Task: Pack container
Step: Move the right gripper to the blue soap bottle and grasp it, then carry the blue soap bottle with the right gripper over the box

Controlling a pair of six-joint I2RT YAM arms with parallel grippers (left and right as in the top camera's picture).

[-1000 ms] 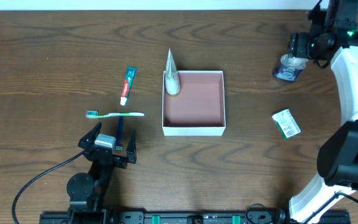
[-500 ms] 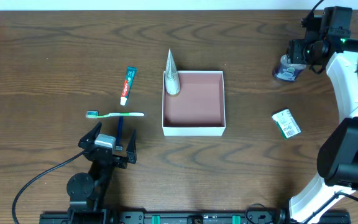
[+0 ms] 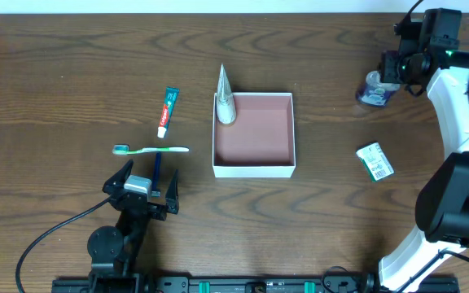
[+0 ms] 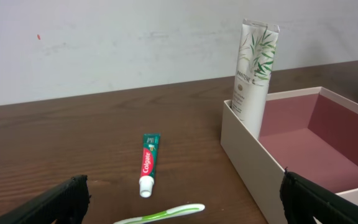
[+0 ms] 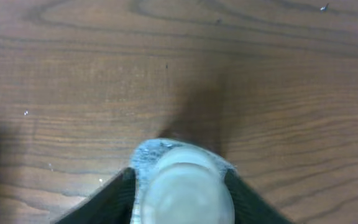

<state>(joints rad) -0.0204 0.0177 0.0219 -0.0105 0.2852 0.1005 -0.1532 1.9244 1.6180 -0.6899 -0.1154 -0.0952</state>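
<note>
Dark wooden table (image 3: 72, 73), seen from above and from both wrists. The container (image 3: 253, 134) sits mid-table, roughly between my two arms, presumably so that either can reach it. It is a square, shallow box with white walls and a reddish-brown floor, mostly bare. A tall tube (image 4: 254, 74) stands upright in its far-left corner, apparently propped by the two walls that meet there.

My right gripper (image 3: 387, 73) is at the far right edge of the table, its fingers (image 5: 101, 199) pressed against both flanks of a small bottle (image 5: 182, 190), which I judge to be a grip taken for turning its cap. My left gripper (image 3: 148, 181) rests near the front edge with its fingers spread wide and nothing between them. It faces a toothpaste (image 4: 148, 165) and a toothbrush (image 3: 151, 150), which lie unpacked on the table left of the container. A small packet (image 3: 374, 161) lies to the container's right.
</note>
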